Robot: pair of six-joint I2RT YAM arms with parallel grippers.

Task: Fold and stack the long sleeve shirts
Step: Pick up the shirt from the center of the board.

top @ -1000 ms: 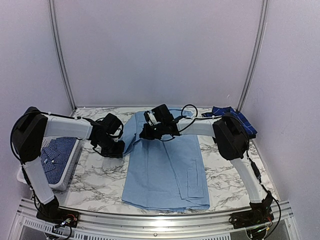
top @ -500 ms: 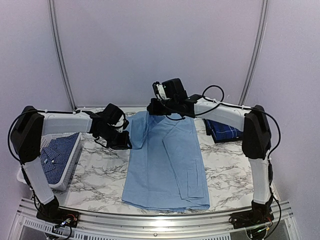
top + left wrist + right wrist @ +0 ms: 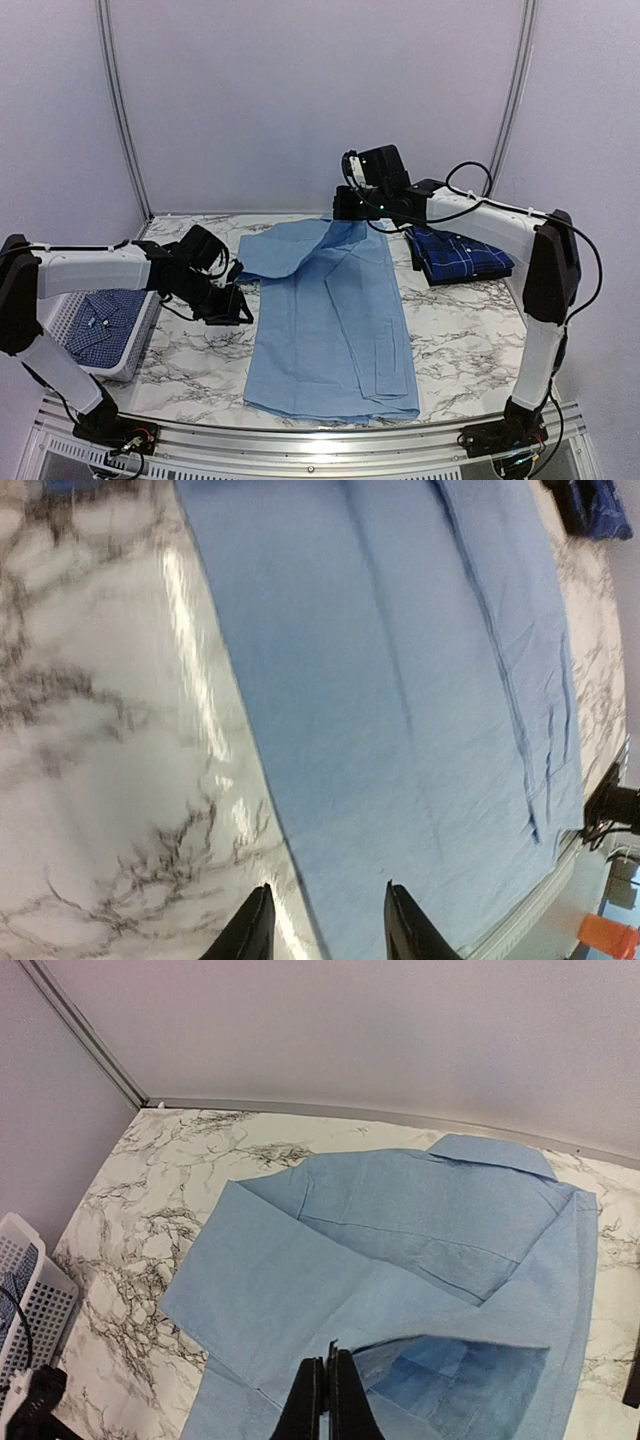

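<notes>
White basket (image 3: 138, 345): checked shirt (image 3: 100, 325) inside.
My left claw (image 3: 240, 302): fingers apart, above the marble table (image 3: 190, 360).
Light blue shirt (image 3: 330, 330): middle of table, top part lifted.
My right claw (image 3: 326, 1380): pinched on that lifted part.
Navy shirt (image 3: 462, 255): folded, far right.

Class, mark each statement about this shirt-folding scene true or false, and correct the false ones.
1. A navy plaid shirt lies folded at the far right of the marble table. True.
2. The white basket is empty. False: a blue check shirt lies in it.
3. The left gripper is clamped on the light blue shirt. False: its jaws stand apart, holding nothing, at the shirt's edge.
4. The right gripper has its jaws shut. True.
</notes>
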